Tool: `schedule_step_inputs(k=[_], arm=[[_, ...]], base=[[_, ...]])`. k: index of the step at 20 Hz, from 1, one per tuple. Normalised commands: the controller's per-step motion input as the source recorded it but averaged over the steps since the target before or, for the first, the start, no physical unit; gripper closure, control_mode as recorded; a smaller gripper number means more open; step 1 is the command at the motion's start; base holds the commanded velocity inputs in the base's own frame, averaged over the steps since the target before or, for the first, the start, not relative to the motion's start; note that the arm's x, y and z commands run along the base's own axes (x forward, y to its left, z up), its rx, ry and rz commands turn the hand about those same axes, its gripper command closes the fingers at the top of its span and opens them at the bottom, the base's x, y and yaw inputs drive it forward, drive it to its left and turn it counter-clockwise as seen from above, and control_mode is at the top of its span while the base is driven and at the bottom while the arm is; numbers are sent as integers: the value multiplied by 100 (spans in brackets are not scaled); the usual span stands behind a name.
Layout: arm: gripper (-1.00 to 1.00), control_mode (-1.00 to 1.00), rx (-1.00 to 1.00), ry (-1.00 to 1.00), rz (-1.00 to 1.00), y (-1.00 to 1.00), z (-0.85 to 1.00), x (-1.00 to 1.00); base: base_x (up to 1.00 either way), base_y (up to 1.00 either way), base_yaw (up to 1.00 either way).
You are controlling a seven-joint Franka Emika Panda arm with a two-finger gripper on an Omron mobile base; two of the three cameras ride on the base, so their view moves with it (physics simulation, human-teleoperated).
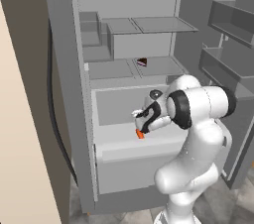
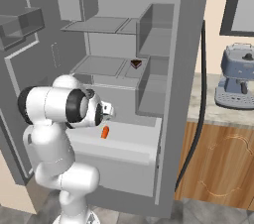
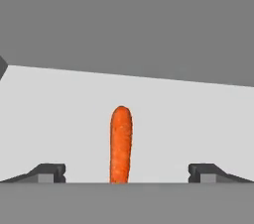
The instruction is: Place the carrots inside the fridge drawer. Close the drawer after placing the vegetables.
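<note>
The small bright orange tapered carrot (image 3: 121,143) lies flat between my two dark fingertips (image 3: 48,172), touching neither of them. In the base views the carrot (image 1: 140,133) lies just under my gripper (image 1: 142,121), in the wide pale grey fridge drawer with the white rim (image 1: 134,153), which is pulled out. My gripper is wide open and grips nothing. Above the drawer, a small dark object (image 1: 142,62) lies on a flat grey shelf (image 1: 111,69). A grey-blue coffee machine (image 2: 238,77) stands on the counter (image 2: 213,111) to the right of the fridge
</note>
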Motion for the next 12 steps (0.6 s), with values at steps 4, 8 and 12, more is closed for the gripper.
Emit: schedule_step_inputs(k=[4,8,12], arm=[[-100,-100,0,-9,-6,31,91,-92],[-100,-100,-3,-1,-4,20,100,-59],[-100,-100,-2,0,-1,9,100,-47]], base=[[0,0,0],[0,0,0],[0,0,0]])
